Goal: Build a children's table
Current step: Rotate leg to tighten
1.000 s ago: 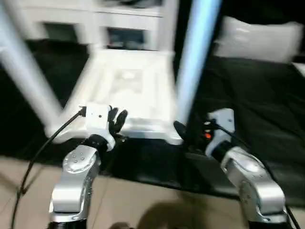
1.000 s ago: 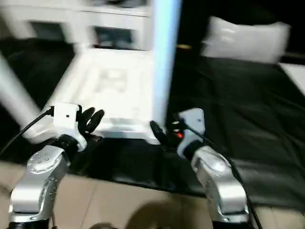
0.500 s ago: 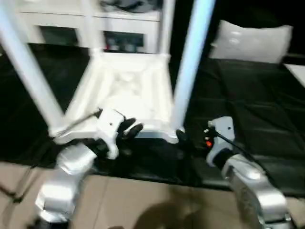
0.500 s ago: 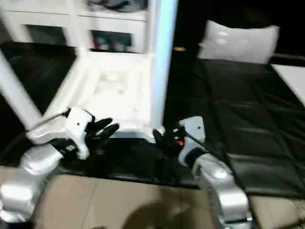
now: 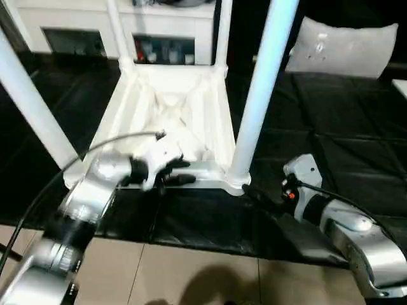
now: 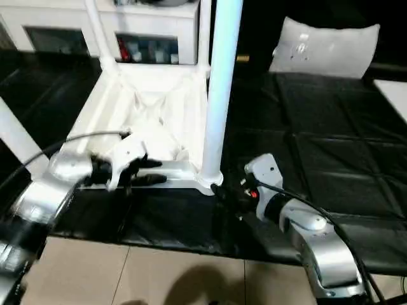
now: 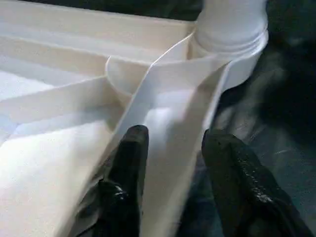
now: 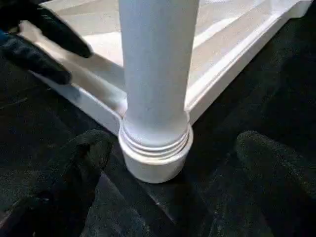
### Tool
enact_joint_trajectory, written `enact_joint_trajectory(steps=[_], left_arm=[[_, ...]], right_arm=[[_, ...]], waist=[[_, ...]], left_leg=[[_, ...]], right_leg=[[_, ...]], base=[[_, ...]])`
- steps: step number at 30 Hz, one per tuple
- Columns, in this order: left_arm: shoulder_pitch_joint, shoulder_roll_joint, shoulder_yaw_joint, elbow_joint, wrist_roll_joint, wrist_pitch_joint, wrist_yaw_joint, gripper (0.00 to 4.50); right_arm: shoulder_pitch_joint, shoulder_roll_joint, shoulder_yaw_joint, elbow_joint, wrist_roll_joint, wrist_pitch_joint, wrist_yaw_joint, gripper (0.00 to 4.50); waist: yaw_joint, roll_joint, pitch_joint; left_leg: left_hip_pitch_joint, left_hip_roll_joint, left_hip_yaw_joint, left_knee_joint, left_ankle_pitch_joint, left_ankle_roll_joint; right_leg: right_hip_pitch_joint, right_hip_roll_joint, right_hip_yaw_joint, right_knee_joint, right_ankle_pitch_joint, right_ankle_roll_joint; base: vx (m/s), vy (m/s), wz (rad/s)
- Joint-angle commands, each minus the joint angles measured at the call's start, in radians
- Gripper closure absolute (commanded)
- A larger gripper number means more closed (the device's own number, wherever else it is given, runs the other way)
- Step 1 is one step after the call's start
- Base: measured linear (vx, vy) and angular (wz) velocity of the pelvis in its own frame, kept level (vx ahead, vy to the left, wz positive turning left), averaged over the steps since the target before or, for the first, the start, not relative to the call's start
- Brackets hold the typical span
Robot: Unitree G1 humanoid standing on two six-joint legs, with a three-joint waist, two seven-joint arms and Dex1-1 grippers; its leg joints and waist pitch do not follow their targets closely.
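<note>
Table top [image 5: 172, 121] lies upside down on the black mat [image 5: 356, 146], ribs up, so legs go in from above; four legs stand in the corner sockets. Left gripper [image 7: 170, 148] sits at the near rim [image 7: 173, 163], one finger each side, not clamped on it, prob. to steady the top. Near right leg [image 5: 261, 89] is upright in its socket, thread rings showing, maybe not fully seated. Right gripper [image 8: 168, 163] is spread wide, either side of the leg base, holding nothing, ready to grip & twist.
</note>
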Motion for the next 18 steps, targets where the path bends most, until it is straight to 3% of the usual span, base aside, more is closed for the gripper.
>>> enact_joint_trajectory(steps=[1, 3, 6, 7, 9, 12, 14, 15, 18], left_arm=[[-0.036, -0.012, -0.023, 0.076, 0.002, -0.045, -0.056, 2.13], [-0.075, -0.027, -0.036, 0.159, 0.01, -0.099, -0.081, 1.94], [-0.108, -0.047, -0.038, 0.231, 0.021, -0.137, -0.086, 1.8], [-0.126, -0.061, -0.036, 0.27, 0.016, -0.147, -0.103, 1.8], [-0.14, -0.07, -0.042, 0.303, 0.024, -0.162, -0.107, 1.8], [-0.177, -0.104, -0.045, 0.402, 0.041, -0.222, -0.082, 1.8], [-0.19, -0.123, -0.041, 0.446, 0.041, -0.252, -0.076, 1.8], [-0.196, -0.129, -0.042, 0.462, 0.042, -0.266, -0.073, 2.08], [-0.218, -0.146, -0.039, 0.519, 0.046, -0.297, -0.071, 2.21]], right_arm=[[0.005, -0.017, 0.002, -0.005, 0.017, 0.001, 0.016, 0.0], [0.014, -0.028, 0.001, -0.011, 0.019, 0.002, 0.022, 0.0], [0.02, -0.032, 0.0, -0.016, 0.021, 0.005, 0.025, 0.0], [0.022, -0.034, -0.001, -0.021, 0.02, 0.008, 0.025, 0.0], [0.025, -0.034, 0.0, -0.026, 0.019, 0.011, 0.026, 0.0], [0.039, -0.038, 0.007, -0.048, 0.023, 0.019, 0.025, 0.0], [0.044, -0.04, 0.01, -0.057, 0.026, 0.021, 0.026, 0.0], [0.045, -0.04, 0.011, -0.059, 0.029, 0.022, 0.027, 0.0], [0.046, -0.042, 0.015, -0.064, 0.034, 0.023, 0.03, 0.0]], waist=[[0.001, 0.0, -0.08], [0.005, -0.002, -0.067], [0.006, -0.006, -0.058], [0.006, -0.004, -0.055], [0.005, -0.005, -0.055], [0.001, -0.009, -0.05], [0.002, -0.011, -0.053], [0.002, -0.01, -0.053], [0.002, -0.011, -0.054]], left_leg=[[-0.007, 0.131, -0.062, -0.066, 0.154, 0.124], [-0.007, 0.124, -0.054, -0.069, 0.091, 0.133], [-0.006, 0.122, -0.051, -0.074, 0.025, 0.105], [-0.001, 0.13, -0.054, -0.079, 0.004, 0.085], [0.001, 0.129, -0.054, -0.081, -0.019, 0.074], [-0.001, 0.124, -0.053, -0.081, -0.025, 0.08], [-0.004, 0.125, -0.055, -0.08, -0.014, 0.084], [-0.004, 0.128, -0.056, -0.081, -0.006, 0.087], [-0.005, 0.131, -0.058, -0.08, 0.007, 0.097]], right_leg=[[0.069, -0.164, 0.112, -0.026, 0.1, -0.112], [0.066, -0.159, 0.108, -0.052, -0.01, -0.088], [0.066, -0.157, 0.106, -0.076, -0.163, -0.054], [0.063, -0.157, 0.105, -0.081, -0.218, -0.043], [0.064, -0.158, 0.104, -0.087, -0.258, -0.033], [0.061, -0.155, 0.103, -0.096, -0.269, -0.016], [0.064, -0.157, 0.103, -0.093, -0.258, -0.012], [0.064, -0.159, 0.103, -0.089, -0.242, -0.015], [0.063, -0.16, 0.103, -0.085, -0.208, -0.017]], base=[[0.0, 0.0, 0.0], [0.0, 0.0, 0.0], [0.0, 0.0, 0.0], [0.0, 0.0, 0.0], [0.0, 0.0, 0.0], [0.0, 0.0, 0.0], [0.0, 0.0, 0.0], [0.0, 0.0, 0.0], [0.0, 0.0, 0.0]])
